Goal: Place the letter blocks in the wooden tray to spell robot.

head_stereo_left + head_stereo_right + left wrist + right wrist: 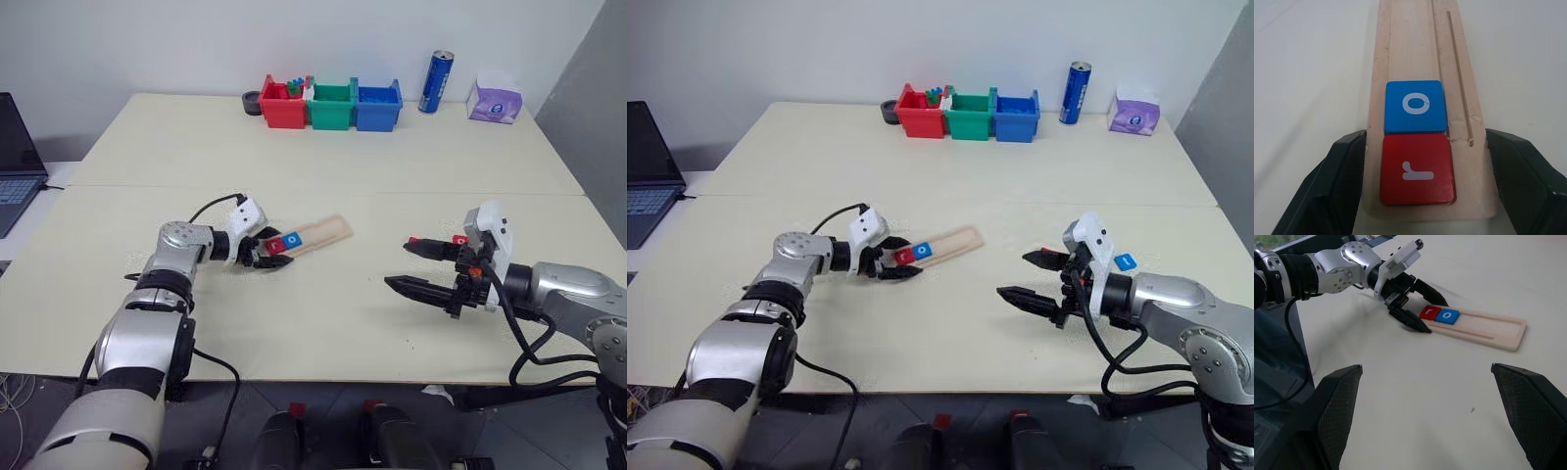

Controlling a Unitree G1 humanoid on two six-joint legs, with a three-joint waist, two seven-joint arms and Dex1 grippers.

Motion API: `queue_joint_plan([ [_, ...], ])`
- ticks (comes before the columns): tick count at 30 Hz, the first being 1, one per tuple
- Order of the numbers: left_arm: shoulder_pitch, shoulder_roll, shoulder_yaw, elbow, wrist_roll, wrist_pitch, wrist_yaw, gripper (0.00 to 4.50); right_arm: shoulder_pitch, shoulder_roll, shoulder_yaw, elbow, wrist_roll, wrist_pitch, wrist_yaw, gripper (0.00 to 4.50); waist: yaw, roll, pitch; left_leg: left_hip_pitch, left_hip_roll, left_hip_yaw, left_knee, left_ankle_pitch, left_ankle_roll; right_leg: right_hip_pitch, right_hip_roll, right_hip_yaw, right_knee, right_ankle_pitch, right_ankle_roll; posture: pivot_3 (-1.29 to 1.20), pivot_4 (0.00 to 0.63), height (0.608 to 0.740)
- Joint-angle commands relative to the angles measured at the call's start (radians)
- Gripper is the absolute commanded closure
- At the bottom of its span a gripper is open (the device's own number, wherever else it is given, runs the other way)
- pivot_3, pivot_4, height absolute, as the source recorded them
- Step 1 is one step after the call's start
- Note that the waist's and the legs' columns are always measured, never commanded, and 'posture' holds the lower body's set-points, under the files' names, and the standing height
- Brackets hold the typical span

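The wooden tray (328, 231) lies at an angle on the table, left of the middle. A red "r" block (1417, 169) sits at its near end, and a blue "o" block (1414, 105) touches it in the same groove. My left gripper (269, 257) is shut on that end of the tray, one black finger (1337, 181) against each long edge beside the "r". My right gripper (397, 262) hovers open above the table to the right, with nothing between its fingers. Another blue block (1126, 261) lies on the table just behind the right wrist.
Red (284, 103), green (331, 106) and blue (378, 106) bins stand in a row at the table's far edge. A blue can (436, 81) and a purple tissue pack (495, 101) are to their right. A laptop (15, 157) sits off the left side.
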Motion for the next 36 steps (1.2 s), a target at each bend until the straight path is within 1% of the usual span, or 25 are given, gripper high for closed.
queue_joint_plan([
  [1, 0.064, -0.033, -0.032, -0.058, -0.016, -0.046, -0.132, 1.12, 0.036, -0.027, 0.035, -0.010, -0.078, -0.100, 0.081, 0.00, 0.000, 0.000, 0.000, 0.000, 0.000, 0.000, 0.000, 0.000, 0.000, 0.000, 0.000, 0.000, 0.000, 0.000, 0.000, 0.00, 0.150, 0.740],
  [7, 0.133, -0.036, -0.059, -0.192, -0.054, -0.062, -0.256, 1.12, 0.043, -0.029, 0.077, 0.041, -0.161, -0.196, 0.163, 0.00, -0.002, 0.001, 0.000, 0.002, 0.000, 0.000, 0.000, 0.000, 0.000, 0.002, 0.000, 0.000, 0.000, 0.000, 0.000, 0.00, 0.150, 0.740],
  [17, 0.141, -0.047, -0.090, -0.214, -0.052, -0.058, -0.240, 1.12, 0.011, 0.015, 0.132, 0.079, -0.230, -0.257, 0.187, 0.00, -0.001, 0.001, -0.001, 0.003, 0.000, -0.001, 0.001, 0.000, 0.000, 0.004, 0.000, 0.000, 0.000, 0.000, 0.000, 0.00, 0.150, 0.740],
  [25, 0.188, -0.015, -0.102, -0.271, -0.063, -0.033, -0.261, 1.12, 0.002, 0.041, 0.155, 0.098, -0.274, -0.289, 0.192, 0.00, -0.002, 0.001, -0.001, 0.004, 0.000, -0.001, 0.001, 0.000, 0.000, 0.004, 0.000, 0.000, 0.000, 0.000, 0.000, 0.00, 0.150, 0.740],
  [30, 0.187, 0.000, -0.103, -0.283, -0.072, -0.017, -0.254, 1.12, 0.021, 0.018, 0.172, 0.117, -0.347, -0.364, 0.229, 0.00, -0.003, 0.001, -0.001, 0.004, 0.000, -0.001, 0.001, 0.000, 0.000, 0.004, 0.000, 0.000, 0.000, 0.000, 0.000, 0.00, 0.150, 0.740],
  [36, 0.188, 0.026, -0.111, -0.300, -0.078, 0.023, -0.277, 1.12, 0.056, -0.033, 0.152, 0.134, -0.395, -0.435, 0.303, 0.00, -0.006, 0.001, -0.001, 0.005, 0.000, -0.001, 0.001, 0.000, 0.000, 0.004, 0.001, 0.000, 0.000, 0.000, 0.000, 0.00, 0.150, 0.740],
])
